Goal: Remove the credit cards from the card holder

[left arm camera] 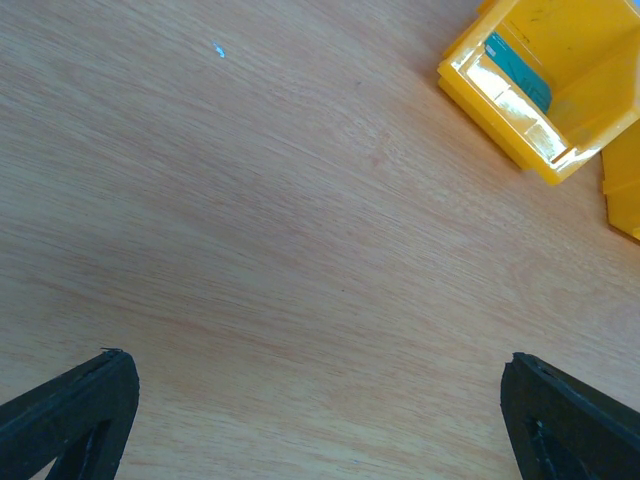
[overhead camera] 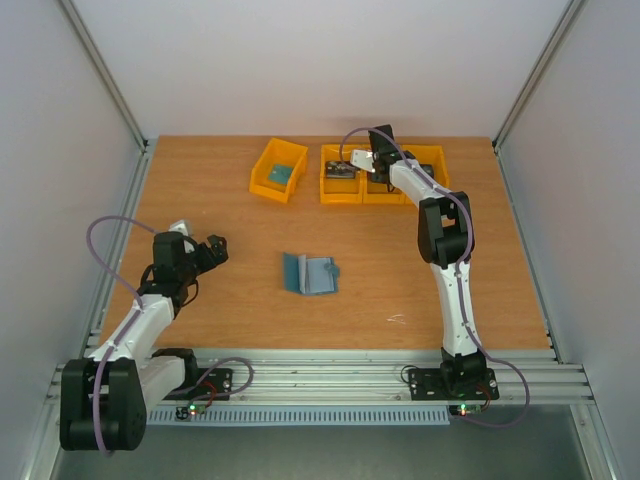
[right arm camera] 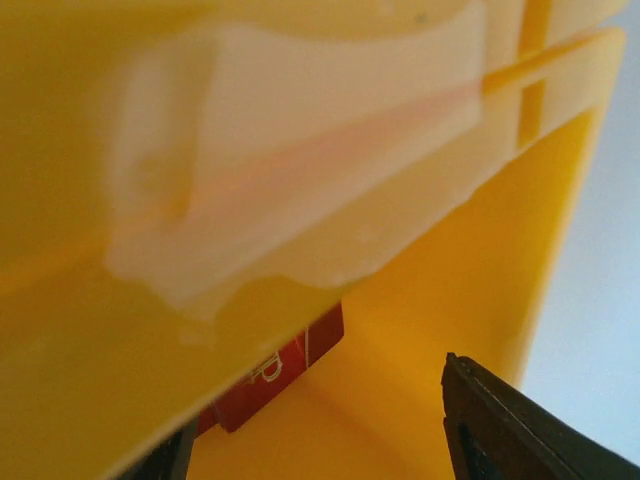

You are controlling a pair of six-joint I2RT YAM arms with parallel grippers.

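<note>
The slate-blue card holder (overhead camera: 308, 273) lies open at the middle of the table (overhead camera: 200, 190), with a darker left flap and pale pockets. Its fold runs near to far and its small tab points right. A blue card (overhead camera: 281, 172), a dark card (overhead camera: 340, 169) and a red card (right arm camera: 275, 372) lie in the yellow bins (overhead camera: 262, 184), where the right end effector (overhead camera: 362, 160) is spread, and the left end effector (overhead camera: 215, 248) is spread above the table.
</note>
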